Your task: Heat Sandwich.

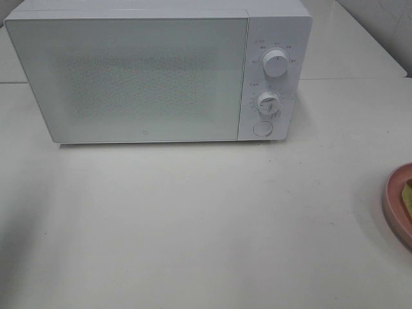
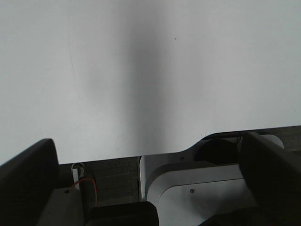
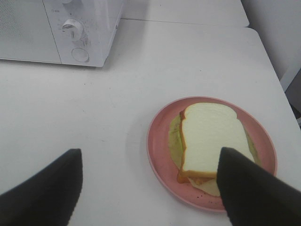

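Observation:
The sandwich point(image 3: 211, 139) lies flat on a round pink plate point(image 3: 157, 141), white bread on top with a tan crust and yellow filling at its edges. My right gripper point(image 3: 146, 188) hovers open over the table just short of the plate, and one dark finger point(image 3: 249, 188) overlaps the plate's near rim in the picture. Nothing sits between its fingers. My left gripper point(image 2: 150, 160) is open over bare white table near the table's edge. The exterior high view shows only a slice of the plate point(image 1: 398, 203) at the right border, and neither gripper.
A white microwave point(image 1: 141, 71) stands at the back with its door shut; two knobs point(image 1: 275, 63) and a round button point(image 1: 262, 129) are on its right panel. It also shows in the right wrist view as the microwave point(image 3: 80, 28). A table seam runs behind it.

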Tool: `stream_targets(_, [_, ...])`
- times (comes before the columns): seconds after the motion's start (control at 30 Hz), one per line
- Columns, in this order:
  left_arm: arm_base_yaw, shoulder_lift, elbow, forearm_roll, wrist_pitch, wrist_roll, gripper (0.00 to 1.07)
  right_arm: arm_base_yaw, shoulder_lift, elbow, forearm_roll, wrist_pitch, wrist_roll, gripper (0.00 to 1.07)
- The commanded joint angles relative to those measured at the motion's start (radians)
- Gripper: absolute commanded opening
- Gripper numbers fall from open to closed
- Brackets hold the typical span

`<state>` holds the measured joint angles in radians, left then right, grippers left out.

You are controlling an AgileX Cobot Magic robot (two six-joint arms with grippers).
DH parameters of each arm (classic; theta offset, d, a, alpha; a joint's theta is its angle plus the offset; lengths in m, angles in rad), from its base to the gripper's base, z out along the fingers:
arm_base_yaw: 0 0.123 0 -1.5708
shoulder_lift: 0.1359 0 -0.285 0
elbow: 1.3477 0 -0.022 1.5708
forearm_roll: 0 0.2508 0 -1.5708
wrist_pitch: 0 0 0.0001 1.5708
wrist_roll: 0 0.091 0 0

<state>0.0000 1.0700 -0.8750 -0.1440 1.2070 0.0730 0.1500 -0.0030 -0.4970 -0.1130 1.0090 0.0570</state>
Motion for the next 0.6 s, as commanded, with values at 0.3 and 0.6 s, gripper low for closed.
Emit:
stream_targets(0.3, [0.0,-0.378,0.209,0.031,-0.051,-0.026,1.0,-0.008,-0.026,0.001,-0.004,-0.012,-0.001,0.76])
stream_targets(0.6, [0.001,-0.636,0.324,0.035,-0.081,-0.029,1.0,-0.008,-0.026,0.001,-0.004,-0.012,-0.001,0.76])
